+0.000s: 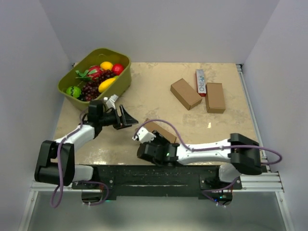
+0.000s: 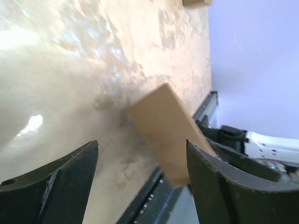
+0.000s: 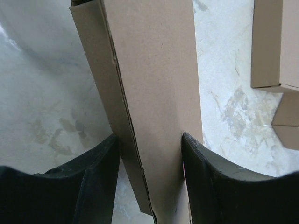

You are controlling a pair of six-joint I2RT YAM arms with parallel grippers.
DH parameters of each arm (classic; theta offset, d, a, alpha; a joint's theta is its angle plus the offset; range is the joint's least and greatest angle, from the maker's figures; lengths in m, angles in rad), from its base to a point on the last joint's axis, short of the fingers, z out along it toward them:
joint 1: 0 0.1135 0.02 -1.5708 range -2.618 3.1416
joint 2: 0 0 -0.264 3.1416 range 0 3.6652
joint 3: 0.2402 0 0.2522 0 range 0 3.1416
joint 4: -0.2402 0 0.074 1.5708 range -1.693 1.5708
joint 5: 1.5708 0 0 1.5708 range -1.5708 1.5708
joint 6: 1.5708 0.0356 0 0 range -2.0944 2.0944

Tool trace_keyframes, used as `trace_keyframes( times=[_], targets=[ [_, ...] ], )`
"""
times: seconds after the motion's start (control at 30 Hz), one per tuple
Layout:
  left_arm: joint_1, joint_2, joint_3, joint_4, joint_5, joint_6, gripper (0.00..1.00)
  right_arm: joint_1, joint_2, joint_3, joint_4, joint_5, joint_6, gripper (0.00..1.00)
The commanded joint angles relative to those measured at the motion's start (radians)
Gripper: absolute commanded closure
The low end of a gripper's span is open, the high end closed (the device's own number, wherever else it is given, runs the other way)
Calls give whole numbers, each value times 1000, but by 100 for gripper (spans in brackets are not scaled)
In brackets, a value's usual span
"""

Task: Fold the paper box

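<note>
The left arm [image 1: 79, 134] and right arm [image 1: 207, 149] share white link shells set between chunky black joint housings, both mounted on a black base rail [image 1: 154, 174]. A purple cable [image 1: 58, 159] loops beside the left arm; another arcs over the right. The left gripper [image 2: 141, 142] and right gripper [image 3: 149, 135] have broad, matte-black fingers [image 2: 60, 186] tapering to blunt tips.

paper box [image 1: 161, 131] | plain brown cardboard | closed | angled in right gripper, near table's front edge

Olive basket [image 1: 124, 77] of toy fruit [image 1: 96, 83] at the worktop's [image 1: 154, 98] far left; far right, two brown boxes [image 1: 186, 93] [image 1: 215, 97] flank a white-and-red carton [image 1: 201, 82].
</note>
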Motion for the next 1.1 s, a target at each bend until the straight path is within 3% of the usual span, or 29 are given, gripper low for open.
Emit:
trace_keyframes(
  times=[0.0, 0.2, 0.43, 0.6, 0.87, 1.0, 1.07],
  targets=[
    [86, -130, 131, -61, -108, 184, 20, -135, -174, 43, -41, -289, -62, 49],
    [129, -284, 178, -75, -252, 290, 18, -378, -239, 94, -67, -740, -194, 48],
    [126, -324, 158, -53, -144, 397, 18, -519, -119, 207, -90, -1006, -378, 48],
    [96, -340, 161, -73, -119, 437, 18, -593, 30, 322, -187, -1095, -478, 49],
    [37, -364, 177, -165, -214, 514, 18, -691, 182, 453, -301, -1166, -575, 46],
    [20, -344, 180, -171, -210, 519, 19, -703, 185, 468, -279, -1140, -576, 21],
    [1, -334, 187, -171, -214, 537, 19, -708, 163, 464, -268, -1124, -572, 16]
  ],
)
